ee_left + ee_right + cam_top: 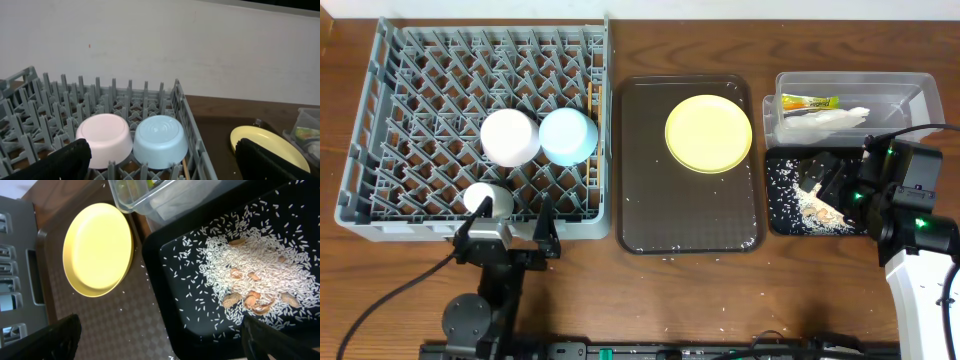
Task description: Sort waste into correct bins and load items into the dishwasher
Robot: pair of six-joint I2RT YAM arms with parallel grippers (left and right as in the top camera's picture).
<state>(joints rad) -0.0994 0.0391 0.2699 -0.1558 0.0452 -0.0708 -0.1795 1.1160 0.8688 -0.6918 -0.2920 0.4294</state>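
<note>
In the shallow black tray, loose grainy rice

Table: dark brown wood, grain running left to right. We note four carriers sitting directly on it. Grey rack takes up the far left. Brown serving tray lies just beside the rack's right wall, long side parallel to it. Right of the serving tray, clear tub sits at the far side and black tray on the near side, apparently edge to edge. We also see a few loose white grains on bare wood along the serving tray's near edge.
</note>
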